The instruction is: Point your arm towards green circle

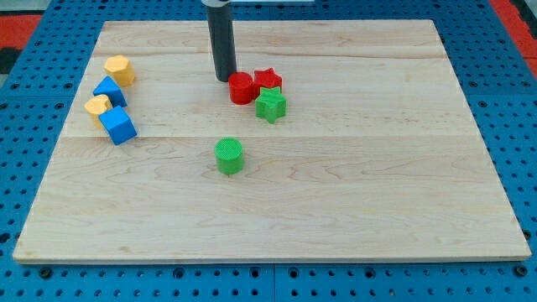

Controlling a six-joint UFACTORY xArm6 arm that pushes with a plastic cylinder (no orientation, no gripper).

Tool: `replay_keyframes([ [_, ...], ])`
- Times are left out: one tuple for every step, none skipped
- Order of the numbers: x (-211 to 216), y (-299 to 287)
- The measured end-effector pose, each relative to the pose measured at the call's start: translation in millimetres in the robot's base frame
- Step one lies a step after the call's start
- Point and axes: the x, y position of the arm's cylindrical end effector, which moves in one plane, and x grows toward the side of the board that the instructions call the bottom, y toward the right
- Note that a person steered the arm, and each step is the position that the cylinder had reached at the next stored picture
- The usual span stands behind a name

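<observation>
The green circle (229, 156) is a short green cylinder standing near the middle of the wooden board (352, 201). My tip (224, 79) is the lower end of a dark rod that comes down from the view's top. It rests on the board well above the green circle, apart from it. The tip stands just left of a red cylinder (242, 87), very close to it.
A red star (268, 80) and a green star (270, 105) sit right of the red cylinder. At the view's left are a yellow block (119, 70), a blue block (109, 91), a second yellow block (97, 106) and a blue cube (117, 125).
</observation>
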Motion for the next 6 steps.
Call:
replay_keyframes([
  [18.2, 11.4],
  [23.2, -6.0],
  [29.7, -26.3],
  [56.8, -34.8],
  [97.2, -45.2],
  [134.9, -50.6],
])
